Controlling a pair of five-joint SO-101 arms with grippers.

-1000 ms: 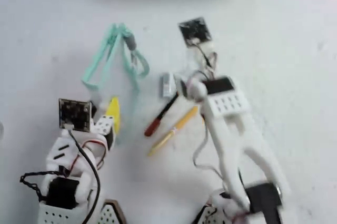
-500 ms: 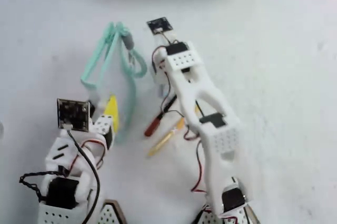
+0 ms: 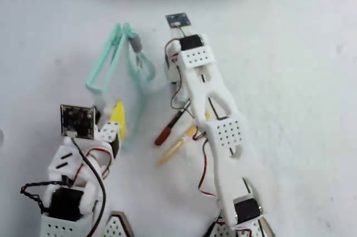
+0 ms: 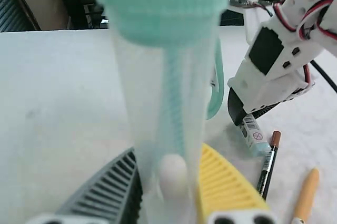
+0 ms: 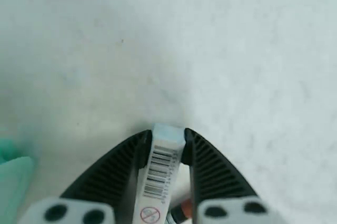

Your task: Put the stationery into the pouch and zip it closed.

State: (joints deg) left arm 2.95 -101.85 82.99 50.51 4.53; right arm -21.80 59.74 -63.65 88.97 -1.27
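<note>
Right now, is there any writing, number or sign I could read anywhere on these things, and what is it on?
Barcode on the small white eraser in the right gripper: digits too small to read.
Red crossed-circle sign on the same label: no words.
Dark red pen, yellow pencil, clear mint-edged pouch: no readable print.

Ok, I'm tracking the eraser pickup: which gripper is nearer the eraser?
Right. The right gripper has the eraser between its jaws; the left gripper is well apart from it, holding the pouch.
</note>
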